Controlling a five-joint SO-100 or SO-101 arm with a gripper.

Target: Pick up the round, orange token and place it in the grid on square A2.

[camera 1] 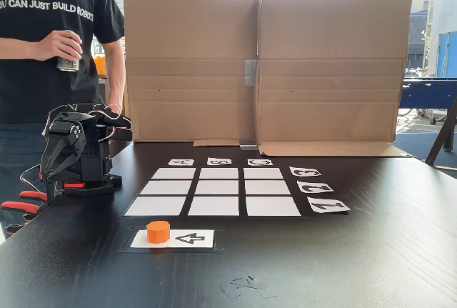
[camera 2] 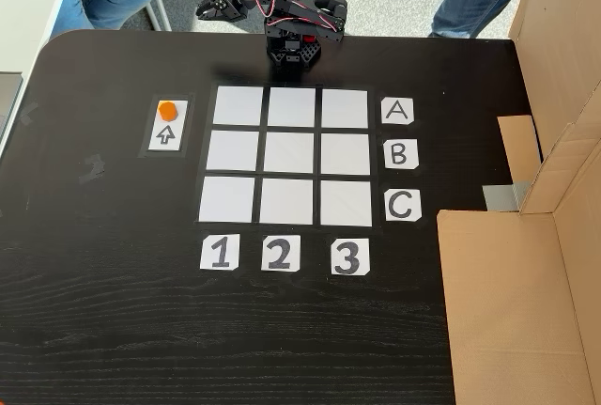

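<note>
The orange token (camera 2: 167,110) sat on the white arrow card (camera 2: 167,127), just beside the grid (camera 2: 286,155) on the black counter (camera 2: 282,330). Square A2 (camera 2: 293,108) lay bare. The arm was folded at the counter's edge, well apart from the token, its end effector (camera 1: 54,167) pointing mostly sideways; whether wide or narrow, I could not tell. A person (camera 1: 43,43) held a can behind it.

1. The black wooden surface (camera 2: 113,330) shows fine grain with a soft sheen.
2. The small round orange plastic token (camera 1: 158,231) looks smooth and matt.
3. The grid of white paper rectangles (camera 2: 289,154) is matt (flat, uncreased).
4. The brown folded cardboard screen (camera 1: 328,65) is dull.
</note>
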